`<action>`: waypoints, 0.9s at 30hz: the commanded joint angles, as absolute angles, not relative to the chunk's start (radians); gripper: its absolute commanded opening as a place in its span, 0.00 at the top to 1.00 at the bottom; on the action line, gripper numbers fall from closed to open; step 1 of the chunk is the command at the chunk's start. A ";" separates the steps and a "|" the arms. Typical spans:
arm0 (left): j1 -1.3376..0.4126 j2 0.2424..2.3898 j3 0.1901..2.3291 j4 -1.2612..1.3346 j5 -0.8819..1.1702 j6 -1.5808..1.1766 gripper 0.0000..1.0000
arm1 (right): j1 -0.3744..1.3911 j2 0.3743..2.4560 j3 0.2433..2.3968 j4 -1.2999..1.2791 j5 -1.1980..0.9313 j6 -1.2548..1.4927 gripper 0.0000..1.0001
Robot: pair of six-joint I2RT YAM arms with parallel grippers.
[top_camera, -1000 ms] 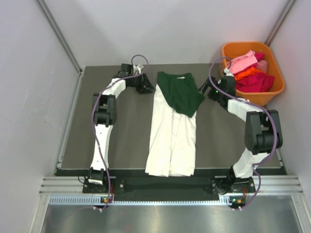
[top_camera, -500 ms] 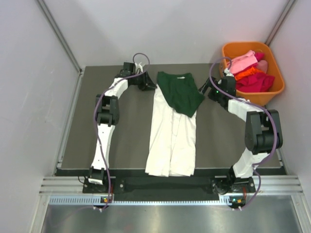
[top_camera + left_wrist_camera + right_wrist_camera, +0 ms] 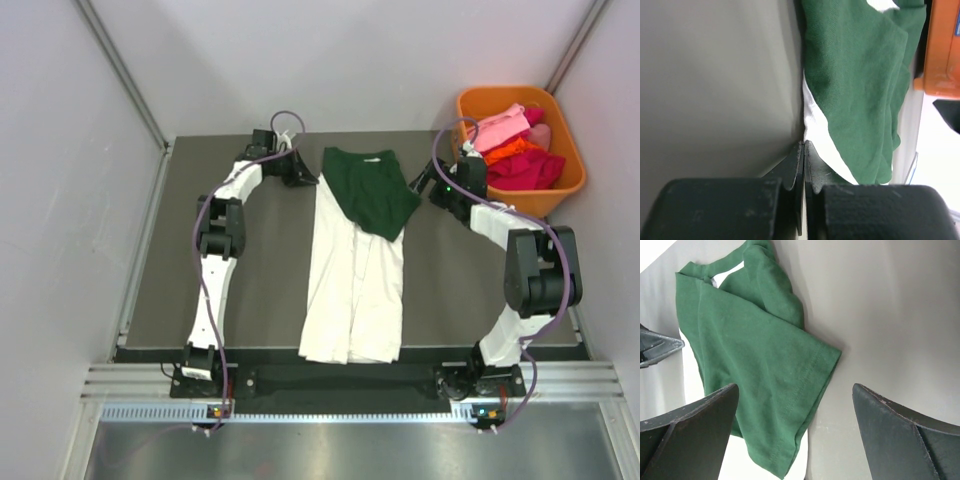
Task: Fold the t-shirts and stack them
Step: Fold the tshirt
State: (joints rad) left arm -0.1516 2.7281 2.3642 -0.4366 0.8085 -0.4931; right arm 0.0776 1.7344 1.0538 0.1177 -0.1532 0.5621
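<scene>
**Left fingers pressed together at the shirts' edge, right fingers spread wide.**

On your table (image 3: 240, 280) the cream-white shirt (image 3: 352, 290) lies as a long strip running from 6 to 12 o'clock, with the dark green shirt (image 3: 375, 195) on its 12 o'clock end. Your left gripper (image 3: 804, 147) sits at 9 o'clock of the dark green shirt, fingers closed flat together, tips touching the white edge; you cannot tell whether any cloth is caught. Your right gripper (image 3: 795, 390) hangs at 3 o'clock by its sleeve, fingers apart, holding nothing. An orange basket (image 3: 560, 195) of clothes stands at 2 o'clock.
</scene>
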 commanded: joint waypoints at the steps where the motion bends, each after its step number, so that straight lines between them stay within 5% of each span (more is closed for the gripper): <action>1: -0.104 2.740 2.326 -0.396 0.669 -0.508 1.00 | 0.066 1.692 1.054 0.132 -0.161 0.568 0.04; 7: -0.080 2.712 2.290 -0.299 0.611 -0.549 1.00 | 0.066 1.698 1.060 0.127 -0.167 0.568 0.04; 11: -0.080 2.697 2.278 -0.291 0.646 -0.548 0.42 | 0.066 1.694 1.066 0.114 -0.175 0.565 0.04; 14: -0.077 2.614 2.185 -0.272 0.632 -0.529 0.28 | 0.069 1.683 1.083 0.080 -0.196 0.554 0.04; 17: -0.071 2.492 2.050 -0.256 0.603 -0.512 0.20 | 0.074 1.648 1.091 0.016 -0.212 0.555 0.05; 27: -0.064 1.943 1.431 -0.254 0.468 -0.586 0.17 | 0.132 1.367 0.908 -0.250 -0.302 0.476 0.08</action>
